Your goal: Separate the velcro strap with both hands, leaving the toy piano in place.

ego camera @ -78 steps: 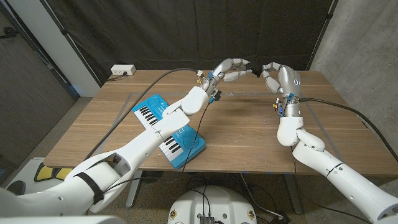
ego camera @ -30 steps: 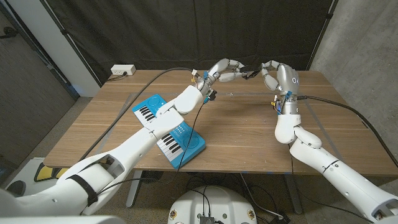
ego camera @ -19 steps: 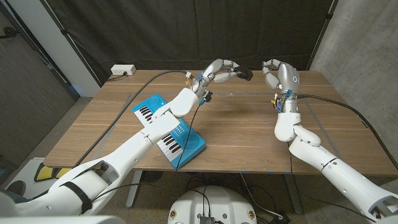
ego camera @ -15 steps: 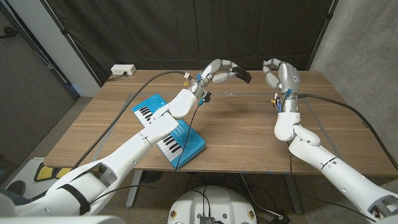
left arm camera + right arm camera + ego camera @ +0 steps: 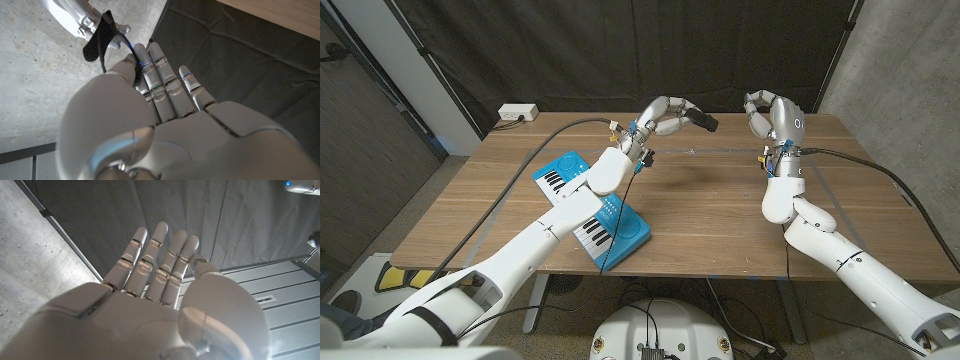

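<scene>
My left hand [image 5: 665, 113] is raised over the table's far edge and pinches a black velcro strap [image 5: 701, 121] that sticks out toward the right. In the left wrist view the strap [image 5: 97, 40] hangs from my fingertips [image 5: 142, 62], with the right hand [image 5: 75, 15] behind it. My right hand [image 5: 770, 112] is held up a short way to the strap's right, apart from it. In the right wrist view its fingers [image 5: 155, 265] reach up with nothing in them. The blue toy piano [image 5: 560, 180] lies at the table's front left, partly under my left arm.
A white power strip [image 5: 517, 113] sits at the far left corner of the wooden table [image 5: 720, 220]. A black cable [image 5: 570, 125] runs over the table to my left arm. A dark curtain hangs behind, and a concrete wall stands at the right.
A second ago the strap stretched between both hands. The left hand has since drawn back to the left with the strap, and the right hand has come off it.
</scene>
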